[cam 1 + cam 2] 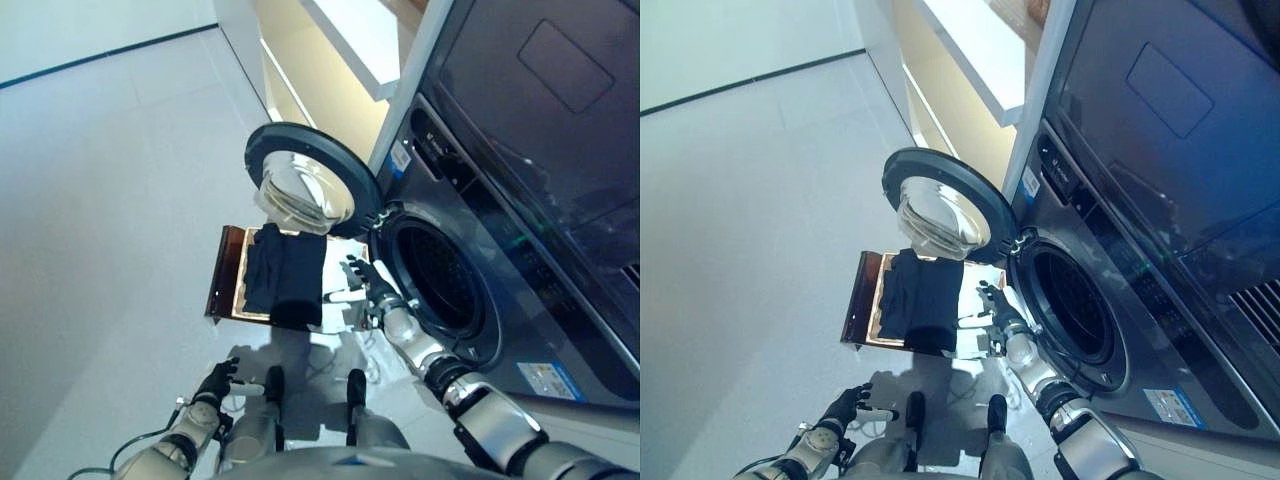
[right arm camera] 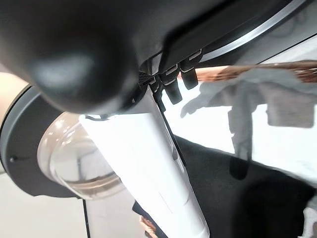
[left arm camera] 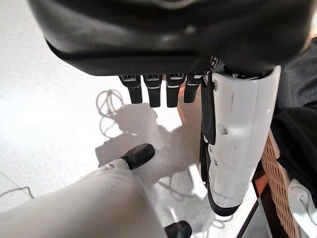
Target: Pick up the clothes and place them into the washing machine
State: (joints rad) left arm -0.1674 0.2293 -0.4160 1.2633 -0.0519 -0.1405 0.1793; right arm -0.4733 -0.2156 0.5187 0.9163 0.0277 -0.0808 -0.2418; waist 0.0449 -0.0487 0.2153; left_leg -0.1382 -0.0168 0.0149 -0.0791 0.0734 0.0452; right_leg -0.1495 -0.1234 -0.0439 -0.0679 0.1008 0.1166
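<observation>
A dark garment (image 1: 285, 275) lies draped across a brown woven basket (image 1: 222, 270) on a low wooden stand, and white cloth (image 1: 340, 312) shows at the basket's right end. My right hand (image 1: 368, 280) hovers open over that right end, fingers spread and empty, just left of the washing machine's round drum opening (image 1: 440, 285). Its wrist view shows the dark garment (image 2: 223, 188) and white cloth (image 2: 257, 94) past its straight fingers. My left hand (image 1: 215, 382) hangs low near the floor at lower left, open and empty, with the basket (image 3: 277, 168) off to its side.
The washer door (image 1: 305, 185) stands swung open to the left, above the basket's far end, with its glass bowl facing me. The dark machine front (image 1: 520, 200) fills the right side. Pale floor (image 1: 100, 200) spreads to the left.
</observation>
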